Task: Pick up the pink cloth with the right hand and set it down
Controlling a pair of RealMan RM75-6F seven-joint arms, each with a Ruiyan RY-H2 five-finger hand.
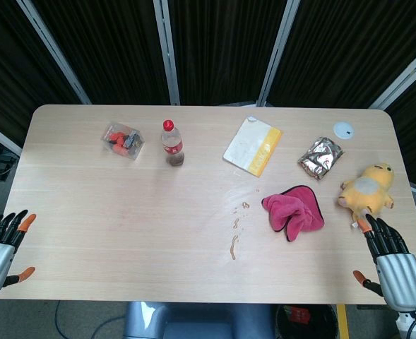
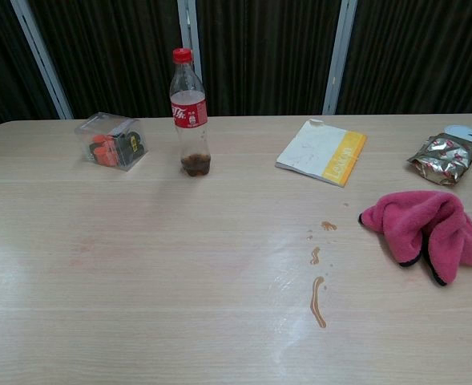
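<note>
The pink cloth [image 1: 293,210] lies crumpled on the table right of centre, with a dark edge showing; in the chest view the pink cloth [image 2: 430,230] sits at the right edge. My right hand [image 1: 389,259] is at the table's front right corner, fingers stretched apart and holding nothing, a short way right of and nearer than the cloth. My left hand [image 1: 1,246] hangs at the front left edge, fingers spread and empty. Neither hand shows in the chest view.
A yellow plush toy [image 1: 369,188] lies just beyond my right hand. A foil packet [image 1: 321,157], white disc [image 1: 344,129], booklet [image 1: 253,145], cola bottle [image 1: 171,143] and clear box [image 1: 122,140] line the far side. Brown spill drops [image 1: 234,244] lie left of the cloth.
</note>
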